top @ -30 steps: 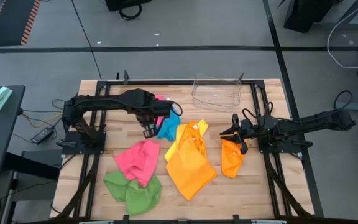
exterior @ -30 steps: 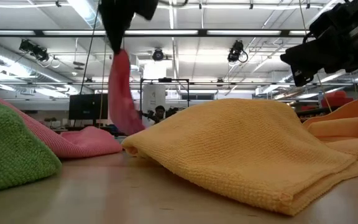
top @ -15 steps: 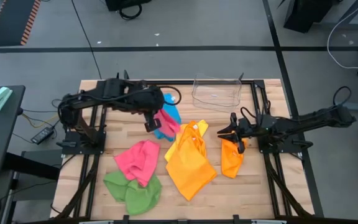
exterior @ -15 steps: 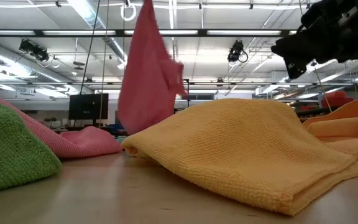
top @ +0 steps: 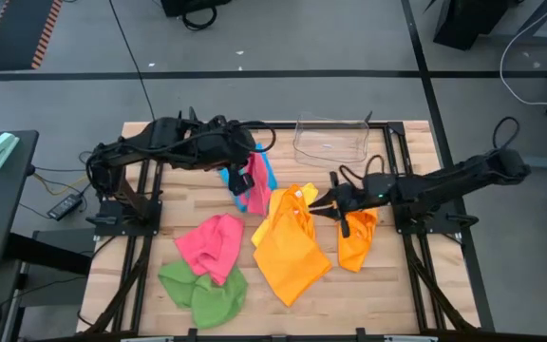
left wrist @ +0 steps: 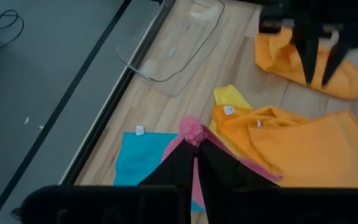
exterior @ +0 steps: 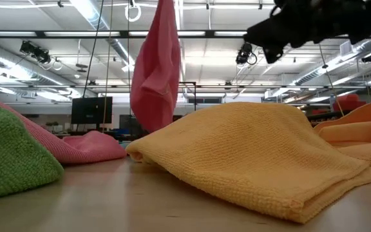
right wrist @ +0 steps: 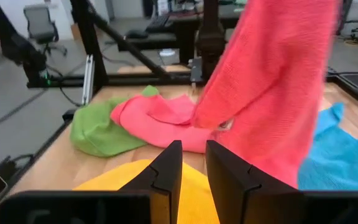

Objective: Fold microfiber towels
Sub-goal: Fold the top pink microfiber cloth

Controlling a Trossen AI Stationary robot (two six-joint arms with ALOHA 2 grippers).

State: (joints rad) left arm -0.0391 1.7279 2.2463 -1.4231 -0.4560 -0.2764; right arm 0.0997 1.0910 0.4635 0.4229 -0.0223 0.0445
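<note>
High view: left gripper (top: 244, 180) pinches pink towel (top: 251, 191) aloft by a corner; thin grip could slip w/ right gripper (top: 335, 208) narrow, empty.

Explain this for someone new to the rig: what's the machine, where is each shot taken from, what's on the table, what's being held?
It is a robot with two dark arms at a wooden table, each ending in a two-finger pincer. One picture looks straight down from overhead, one sits at table-top height, and one comes from each wrist.

On the table lie small cloths: a blue towel, a yellow towel, two orange towels, a pink towel and a green towel. A clear plastic bin stands at the far edge.

The left pincer is shut on a second pink towel, which hangs in the air above the blue one. The right pincer hovers between the yellow and orange towels, jaws slightly apart, holding nothing.
</note>
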